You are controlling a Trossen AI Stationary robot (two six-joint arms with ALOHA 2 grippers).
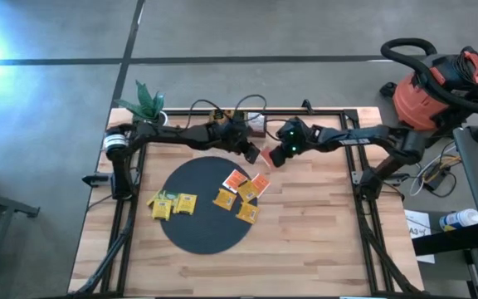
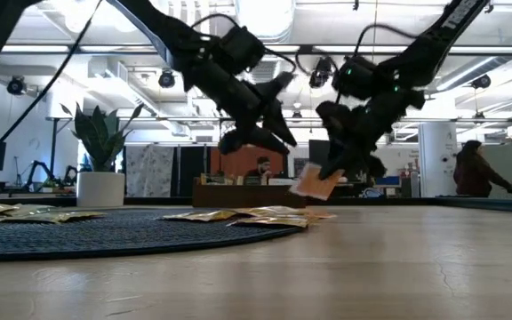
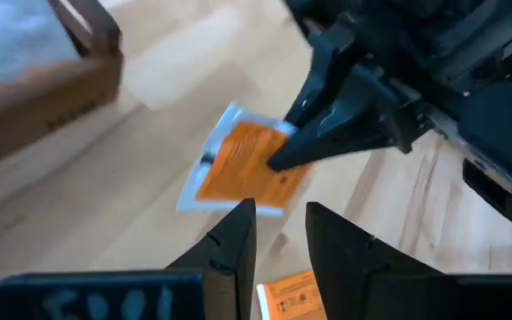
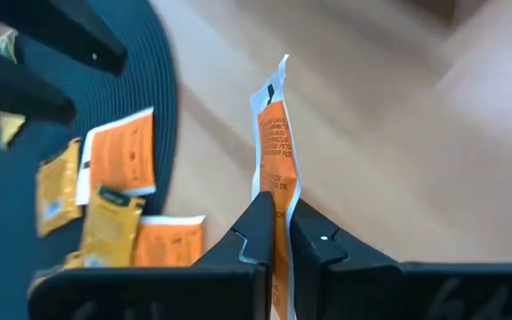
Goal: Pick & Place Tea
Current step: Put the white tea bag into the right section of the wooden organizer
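while clamped on orange tea pkt (image 4: 276, 142), right gripper (image 4: 277, 233) above table (image 1: 322, 241); left gripper (image 3: 278, 233) spread nearby

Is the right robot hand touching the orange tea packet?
Touching. The right wrist view shows the right end effector pinching the orange tea packet between its shut fingers.

We note a grey concrete floor (image 1: 305, 29) around the wooden table (image 1: 314, 232), crossed by dark seam lines. A red shop vacuum (image 1: 430, 87) with a black hose stands on the floor beyond the table's right edge. A potted plant (image 1: 146, 104) sits at the table's far left corner. In the low view, we see ceiling strip lights (image 2: 105, 18), a white pillar (image 2: 434, 160) and a person (image 2: 474, 169) standing far back.
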